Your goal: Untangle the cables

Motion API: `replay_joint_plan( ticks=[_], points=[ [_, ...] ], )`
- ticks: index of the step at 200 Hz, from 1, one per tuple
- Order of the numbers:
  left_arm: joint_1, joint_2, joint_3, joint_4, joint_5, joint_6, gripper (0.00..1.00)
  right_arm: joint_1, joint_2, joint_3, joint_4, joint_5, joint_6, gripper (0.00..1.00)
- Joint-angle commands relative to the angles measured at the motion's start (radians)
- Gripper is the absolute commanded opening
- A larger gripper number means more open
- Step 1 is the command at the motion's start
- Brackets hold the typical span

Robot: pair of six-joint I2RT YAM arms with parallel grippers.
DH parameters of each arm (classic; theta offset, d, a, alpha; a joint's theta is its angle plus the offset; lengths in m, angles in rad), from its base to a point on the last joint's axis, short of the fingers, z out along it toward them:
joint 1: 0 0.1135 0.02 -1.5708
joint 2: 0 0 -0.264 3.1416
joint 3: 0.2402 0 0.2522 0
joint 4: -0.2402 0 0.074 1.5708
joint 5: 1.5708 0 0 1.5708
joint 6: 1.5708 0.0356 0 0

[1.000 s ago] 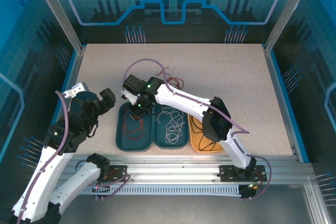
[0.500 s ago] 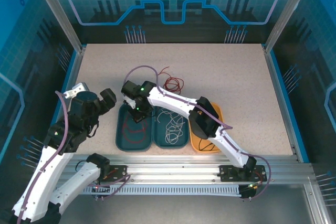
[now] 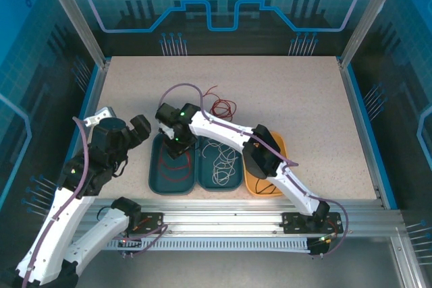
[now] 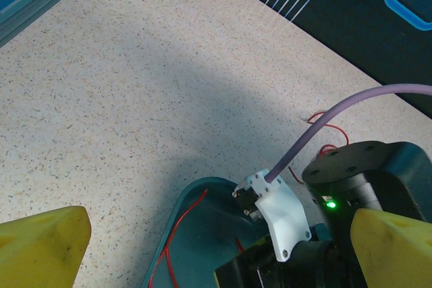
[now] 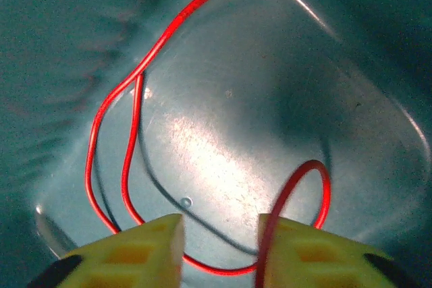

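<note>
Speckled tabletop (image 3: pixel 304 99): R gripper (image 5: pixel 221 227) part-open over red cable (image 5: pixel 310 162) in teal tray (image 5: pixel 223 99), L gripper (image 4: pixel 219 214) wide open, empty.

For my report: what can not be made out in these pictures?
Top external view: the right arm covers part of the orange tray; the loose cables are too small to count.
Right wrist view: the red cable runs off the top edge.
Left wrist view: the bottom edge cuts the teal tray.
</note>
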Motion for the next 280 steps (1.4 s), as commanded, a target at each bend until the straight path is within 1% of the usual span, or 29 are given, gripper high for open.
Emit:
replay_joint_plan(
  ticks=[1,26,42,55,79,97,117,136,146,152,173,184,189,191,220,234,254,267,280],
  points=[
    [0.014,-0.002,-0.009,0.03,0.016,-0.007,0.99,-0.002,-0.122,-0.026,-0.001,0.011,-0.004,0.42],
    [0.014,0.0,-0.008,0.033,0.018,-0.005,0.99,-0.002,-0.188,-0.061,0.02,0.022,-0.003,0.53],
    [0.014,0.003,-0.007,0.034,0.022,-0.005,0.99,-0.003,-0.22,-0.078,0.028,0.05,-0.003,0.57],
    [0.014,0.006,-0.008,0.034,0.025,-0.005,0.99,-0.008,-0.237,-0.088,0.031,0.063,-0.001,0.57],
    [0.014,0.008,-0.009,0.04,0.029,-0.005,0.99,-0.011,-0.254,-0.104,0.028,0.101,0.003,0.53],
    [0.014,0.013,-0.011,0.056,0.047,0.006,0.99,-0.013,-0.273,-0.125,0.033,0.138,0.008,0.52],
    [0.014,0.033,-0.005,0.071,0.071,0.019,0.99,-0.019,-0.334,-0.188,0.075,0.19,0.011,0.52],
    [0.014,0.068,0.011,0.087,0.096,0.035,0.99,-0.036,-0.415,-0.265,0.138,0.219,0.024,0.55],
    [0.014,0.092,0.02,0.097,0.107,0.042,0.99,-0.047,-0.464,-0.316,0.173,0.235,0.032,0.59],
    [0.014,0.107,0.027,0.104,0.115,0.048,0.99,-0.058,-0.489,-0.352,0.196,0.247,0.037,0.63],
    [0.015,0.184,0.062,0.134,0.145,0.073,0.99,-0.085,-0.613,-0.493,0.286,0.296,0.046,0.77],
    [0.015,0.236,0.09,0.148,0.173,0.091,0.99,-0.102,-0.677,-0.566,0.33,0.32,0.054,0.89],
    [0.015,0.266,0.102,0.156,0.189,0.099,0.99,-0.111,-0.707,-0.596,0.344,0.334,0.059,0.98],
    [0.016,0.276,0.108,0.159,0.194,0.103,0.99,-0.115,-0.72,-0.608,0.348,0.34,0.064,1.0],
    [0.017,0.463,0.202,0.199,0.318,0.145,0.99,-0.169,-0.865,-0.747,0.401,0.404,0.1,1.0],
    [0.015,0.559,0.25,0.222,0.359,0.141,0.99,-0.188,-0.927,-0.813,0.424,0.445,0.11,1.0],
    [0.017,0.678,0.309,0.281,0.408,0.093,0.99,-0.211,-1.001,-0.892,0.45,0.494,0.133,1.0],
    [0.015,0.755,0.335,0.342,0.454,0.045,0.99,-0.226,-1.039,-0.935,0.47,0.498,0.147,1.0],
    [0.007,0.836,0.372,0.376,0.466,-0.011,0.99,-0.236,-1.071,-0.972,0.487,0.499,0.167,1.0]
  ],
)
